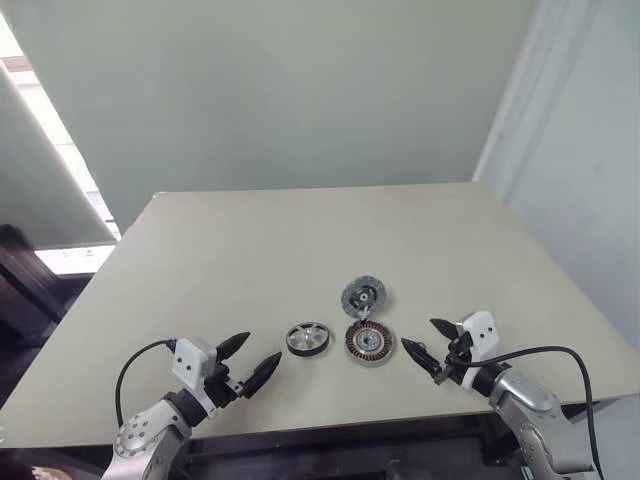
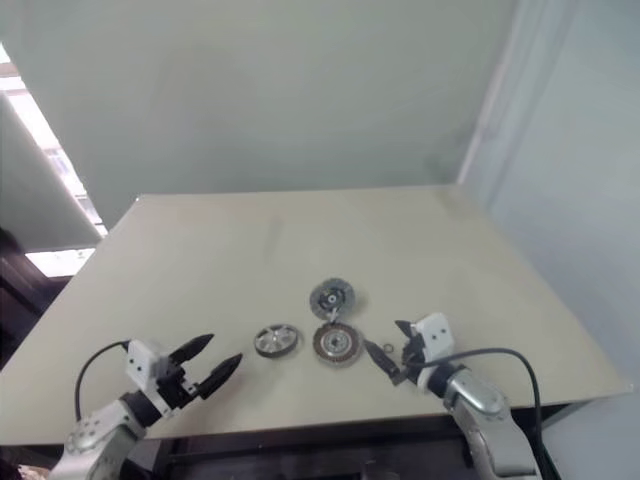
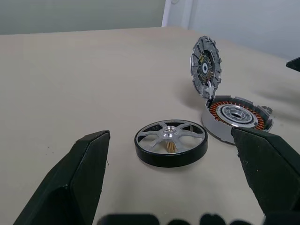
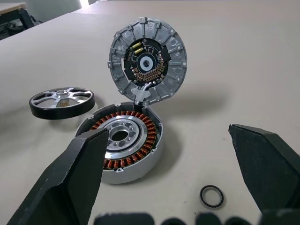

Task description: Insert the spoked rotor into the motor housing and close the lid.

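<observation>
With both grippers, left (image 1: 249, 362) and right (image 1: 424, 345), spread wide and empty, the rotor (image 1: 308, 338) lies flat at the housing's (image 1: 369, 342) 9 o'clock; a skewed drop could jam it, or knock the raised lid (image 1: 363, 296).

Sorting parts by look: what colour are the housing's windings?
Copper-orange, ringing the motor housing's silvery centre; clearest in the right wrist view.

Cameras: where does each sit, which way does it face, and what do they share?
Head pair: on the head, facing forward and down over the table; both arms show, left gripper and right gripper open.
Left wrist: looks along its fingers at the rotor.
Right wrist: looks along its fingers at the housing, the raised lid and a small ring.
Shared: rotor, housing and lid show in all views.
</observation>
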You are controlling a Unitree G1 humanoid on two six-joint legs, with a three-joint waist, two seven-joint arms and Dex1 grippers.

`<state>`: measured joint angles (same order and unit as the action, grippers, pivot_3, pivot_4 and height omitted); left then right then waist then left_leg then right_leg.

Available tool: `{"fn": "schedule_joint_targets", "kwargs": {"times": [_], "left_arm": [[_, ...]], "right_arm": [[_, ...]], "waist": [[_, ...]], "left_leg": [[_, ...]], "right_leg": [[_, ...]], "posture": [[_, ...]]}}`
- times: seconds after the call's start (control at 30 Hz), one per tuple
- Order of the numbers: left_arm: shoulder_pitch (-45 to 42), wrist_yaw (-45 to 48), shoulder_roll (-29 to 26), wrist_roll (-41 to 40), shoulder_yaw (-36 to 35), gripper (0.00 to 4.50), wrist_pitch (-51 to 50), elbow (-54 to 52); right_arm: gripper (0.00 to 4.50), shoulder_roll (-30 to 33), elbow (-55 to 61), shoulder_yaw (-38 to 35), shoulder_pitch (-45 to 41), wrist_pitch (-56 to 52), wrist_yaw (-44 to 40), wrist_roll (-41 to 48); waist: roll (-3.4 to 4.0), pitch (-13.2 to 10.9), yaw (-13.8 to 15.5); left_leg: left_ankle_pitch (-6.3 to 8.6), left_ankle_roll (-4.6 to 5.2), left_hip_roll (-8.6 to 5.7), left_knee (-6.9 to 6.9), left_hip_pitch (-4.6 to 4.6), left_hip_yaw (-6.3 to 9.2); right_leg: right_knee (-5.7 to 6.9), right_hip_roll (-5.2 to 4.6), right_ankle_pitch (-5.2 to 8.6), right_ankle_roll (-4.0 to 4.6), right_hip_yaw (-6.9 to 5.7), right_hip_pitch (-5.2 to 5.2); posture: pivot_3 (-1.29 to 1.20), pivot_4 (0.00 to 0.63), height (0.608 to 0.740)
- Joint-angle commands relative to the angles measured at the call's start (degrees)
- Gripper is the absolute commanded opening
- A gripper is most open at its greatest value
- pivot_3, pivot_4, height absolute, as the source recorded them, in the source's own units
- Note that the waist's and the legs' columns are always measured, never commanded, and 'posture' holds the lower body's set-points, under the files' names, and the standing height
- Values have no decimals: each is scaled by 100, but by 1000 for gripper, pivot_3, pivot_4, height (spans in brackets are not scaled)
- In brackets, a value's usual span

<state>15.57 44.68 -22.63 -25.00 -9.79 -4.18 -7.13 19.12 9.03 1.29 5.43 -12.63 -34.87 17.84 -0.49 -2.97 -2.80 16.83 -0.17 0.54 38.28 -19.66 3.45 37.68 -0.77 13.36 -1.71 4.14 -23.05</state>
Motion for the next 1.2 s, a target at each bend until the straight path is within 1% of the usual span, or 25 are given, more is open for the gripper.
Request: {"fn": "schedule_joint_targets", "kwargs": {"times": [0.03,0.17,0.33,0.67,0.8,1.07,1.2], "left_arm": [[-49,15,-52,-13,-49,4442,93,-106],[-47,48,-74,20,-7,4442,95,-112],[-113,-12,-57,-144,-7,4442,-122,-366],[-371,173,-168,-232,204,4442,-537,-520],[-427,202,-177,-203,215,4442,-556,-477],[-478,223,-179,-163,190,4442,-490,-399],[-471,340,-242,-232,306,4442,-677,-546]], "right_arm": [[4500,42,111,-22,-61,20,-21,2],[4500,23,134,13,-30,2,-4,-8],[4500,-51,244,-54,-3,-110,91,114],[4500,17,617,-257,143,-660,489,152],[4500,-41,689,-314,164,-805,574,233],[4500,34,650,-231,120,-799,523,134],[4500,109,502,-137,42,-899,544,-12]], "waist": [[0,0,-1],[0,0,-2],[0,0,-2],[0,0,-2],[1,0,-3],[1,0,-2],[0,0,-2]], "left_leg": [[0,0,0,1,0,0],[0,0,0,1,1,0],[0,0,0,0,0,0],[0,0,0,-1,-1,0],[0,0,0,-1,-1,-2],[0,0,0,0,-2,-1],[0,0,0,0,-1,-1]], "right_leg": [[0,0,0,0,0,1],[0,0,0,0,0,1],[0,0,0,0,0,0],[0,1,0,0,1,-1],[1,2,0,0,3,-3],[0,1,0,0,2,-2],[0,1,0,0,2,-2]], "posture": [[0,0,740],[0,0,740],[0,0,740],[0,0,740],[0,0,740],[0,0,740],[0,0,740]]}}
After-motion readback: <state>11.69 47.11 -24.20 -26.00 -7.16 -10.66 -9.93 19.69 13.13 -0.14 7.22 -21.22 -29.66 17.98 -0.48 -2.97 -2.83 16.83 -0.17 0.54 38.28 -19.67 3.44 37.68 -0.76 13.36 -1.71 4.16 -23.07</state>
